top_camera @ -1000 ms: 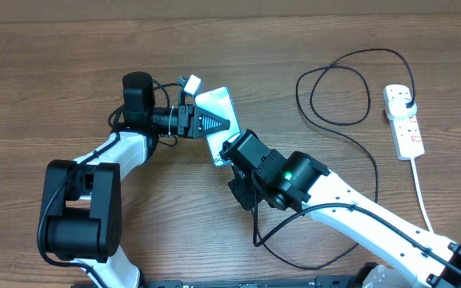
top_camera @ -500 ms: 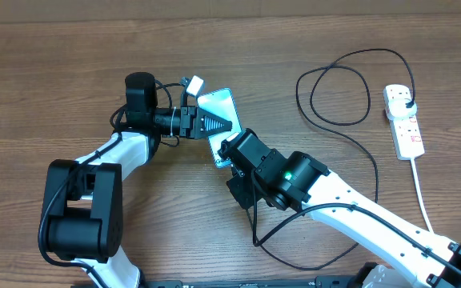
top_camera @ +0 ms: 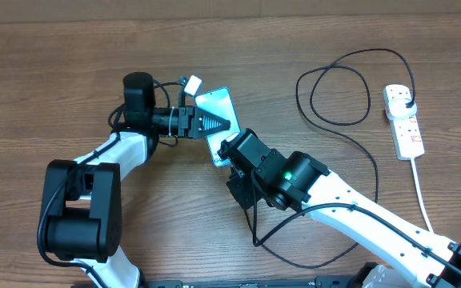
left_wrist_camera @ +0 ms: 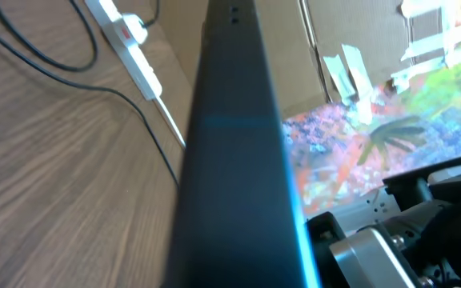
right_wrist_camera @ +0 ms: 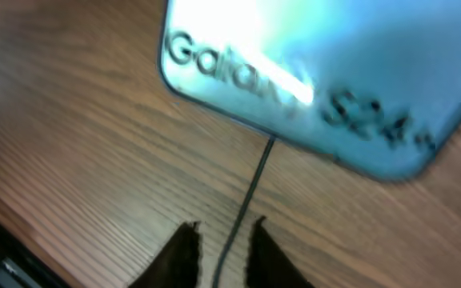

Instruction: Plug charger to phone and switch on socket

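Observation:
The phone (top_camera: 216, 104), its screen glowing light blue, is held tilted above the table, with my left gripper (top_camera: 218, 123) shut on its side. Its dark edge (left_wrist_camera: 230, 160) fills the left wrist view. The charger's thin black cable (right_wrist_camera: 254, 176) passes behind the phone's (right_wrist_camera: 318, 64) bottom edge and runs down between the fingers of my right gripper (right_wrist_camera: 224, 224). Those fingers stand slightly open, with a gap on each side of the cable. The cable (top_camera: 374, 172) loops to a white plug in the white socket (top_camera: 405, 120) at the far right.
The socket's white cord (top_camera: 422, 200) runs toward the front right edge. The charger's cable lies in a wide loop (top_camera: 334, 88) at the back right and another near the front (top_camera: 310, 260). The socket (left_wrist_camera: 126, 36) also shows in the left wrist view.
My right gripper's jaws have parted from the cable. Both arms and the phone stay almost where they were.

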